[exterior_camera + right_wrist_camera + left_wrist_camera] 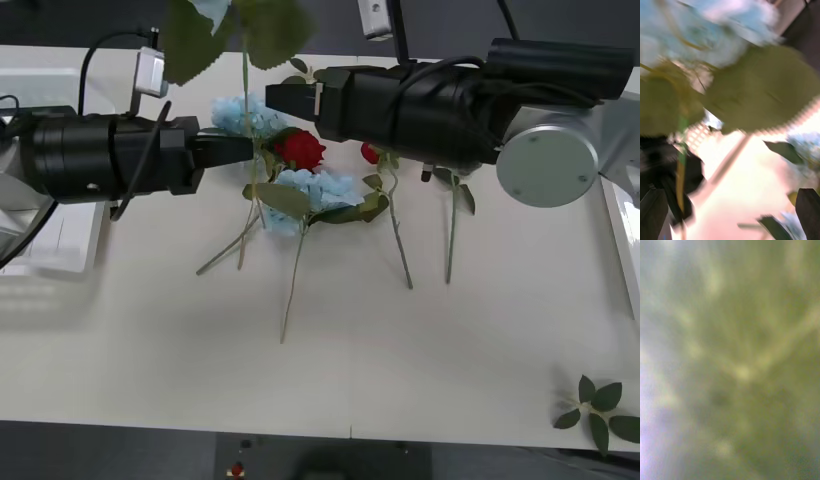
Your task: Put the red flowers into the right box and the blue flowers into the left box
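We judged a handover of one of the blue flowers (240,25) was in hand: lifted above the bench (420,350), its stem met the left gripper (250,148), whose fingers were shut on it, while the right gripper (270,97) stood open, so next came carrying it to the left box (55,245).

A broad white table (330,370) takes up nearly the whole scene, its surface matte, evenly lit and without hard shadows. Past its far edge runs a dark band of background. Along the near edge lies a strip of dark grey floor (120,455). A loose sprig of green leaves (598,408) lies near the table's right near corner.
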Controlling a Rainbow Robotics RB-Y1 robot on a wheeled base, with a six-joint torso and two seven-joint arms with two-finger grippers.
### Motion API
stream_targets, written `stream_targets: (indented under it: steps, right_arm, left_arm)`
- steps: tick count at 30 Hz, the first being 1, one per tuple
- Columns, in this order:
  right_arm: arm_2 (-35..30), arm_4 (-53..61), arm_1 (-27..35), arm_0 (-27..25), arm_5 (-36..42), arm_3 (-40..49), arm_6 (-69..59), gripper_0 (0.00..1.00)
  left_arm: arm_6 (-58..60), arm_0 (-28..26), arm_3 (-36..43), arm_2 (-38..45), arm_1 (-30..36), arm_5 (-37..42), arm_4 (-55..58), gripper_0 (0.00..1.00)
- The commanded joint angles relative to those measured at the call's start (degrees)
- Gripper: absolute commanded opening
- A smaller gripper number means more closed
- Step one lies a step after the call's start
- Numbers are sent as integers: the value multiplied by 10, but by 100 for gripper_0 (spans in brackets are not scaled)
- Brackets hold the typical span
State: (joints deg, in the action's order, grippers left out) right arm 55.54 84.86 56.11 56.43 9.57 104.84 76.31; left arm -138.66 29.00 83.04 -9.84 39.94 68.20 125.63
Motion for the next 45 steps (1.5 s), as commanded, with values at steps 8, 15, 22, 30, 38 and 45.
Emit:
stream_targets:
  steps: [8,15,22,30,38,45]
  right_arm:
    - [-179,180,123,25,369,3,-25,100]
    - [-212,158,126,28,578,-119,-34,100]
    - [-208,50,90,28,674,-233,-83,100]
    - [-145,-66,22,35,631,-282,-129,100]
    - [-76,-182,-51,34,569,-319,-204,100]
    - [-61,-270,-130,34,528,-394,-246,100]
  left_arm:
    - [-30,-58,6,82,84,12,35,0]
    - [-35,-92,-38,138,127,24,36,0]
    - [-74,-93,-169,179,176,50,36,0]
    - [-75,-94,-253,181,233,-17,-8,0]
    - [-50,-94,-295,194,255,-101,-151,0]
    - [25,-91,-294,194,257,-131,-281,1]
